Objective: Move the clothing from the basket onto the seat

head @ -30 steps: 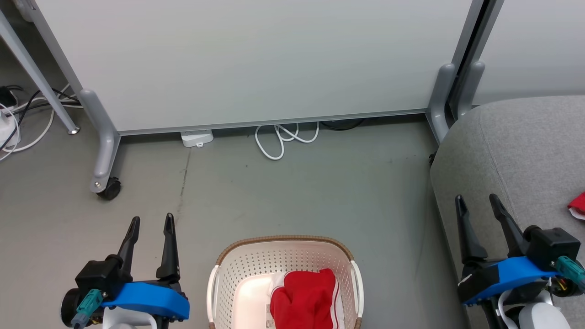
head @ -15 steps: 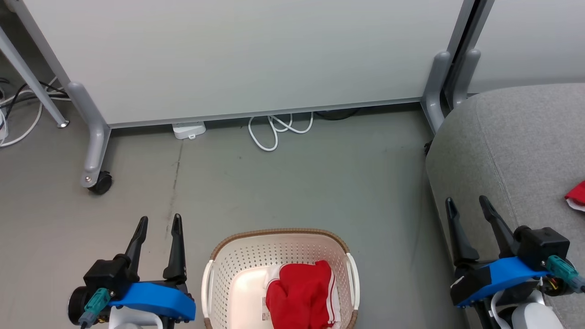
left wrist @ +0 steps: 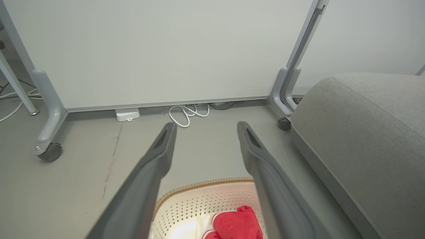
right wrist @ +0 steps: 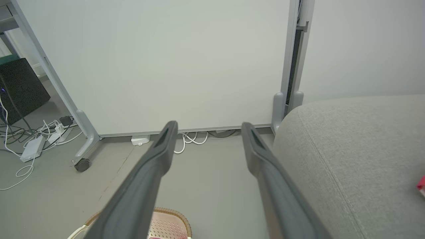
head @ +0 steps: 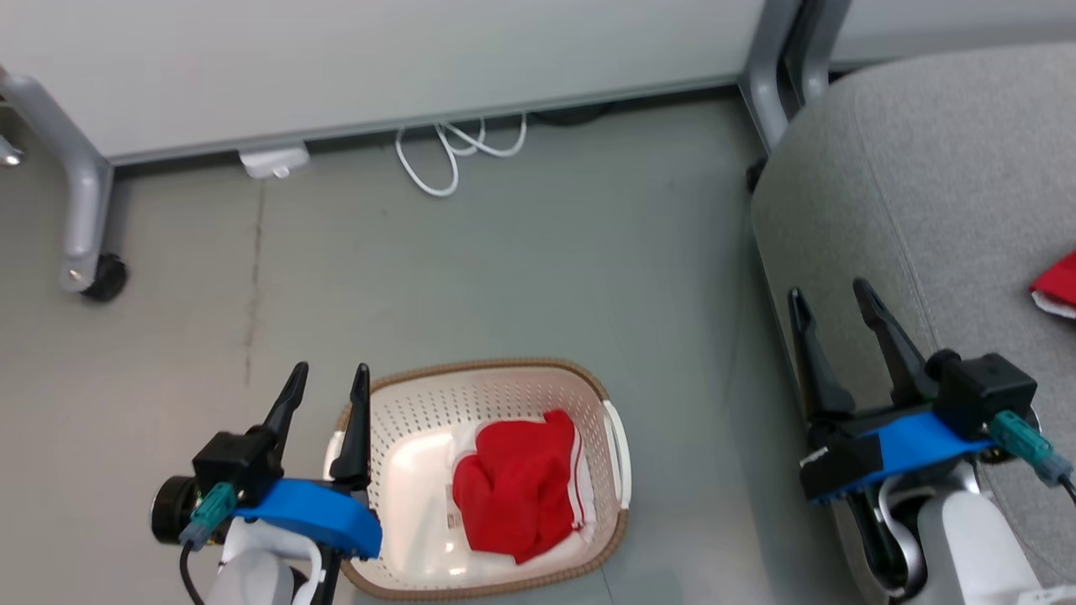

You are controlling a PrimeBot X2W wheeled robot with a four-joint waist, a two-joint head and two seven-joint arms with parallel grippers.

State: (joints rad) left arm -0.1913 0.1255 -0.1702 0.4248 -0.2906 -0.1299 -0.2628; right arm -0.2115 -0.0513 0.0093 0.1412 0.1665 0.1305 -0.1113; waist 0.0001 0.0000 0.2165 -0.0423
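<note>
Clothing (head: 514, 491), bright red with white stripe trim, lies crumpled in the right half of the basket (head: 471, 371), a cream perforated tub with a brown rim standing on the floor (head: 546, 252). The left end effector (head: 329, 371) hangs at the basket's left rim, fingers spread and empty. Bare floor lies open between basket and seat (head: 925, 151). The right end effector (head: 828, 292), also spread and empty, hovers over the seat's rounded left edge. A second red garment (head: 1057, 281) lies on the seat, far right.
</note>
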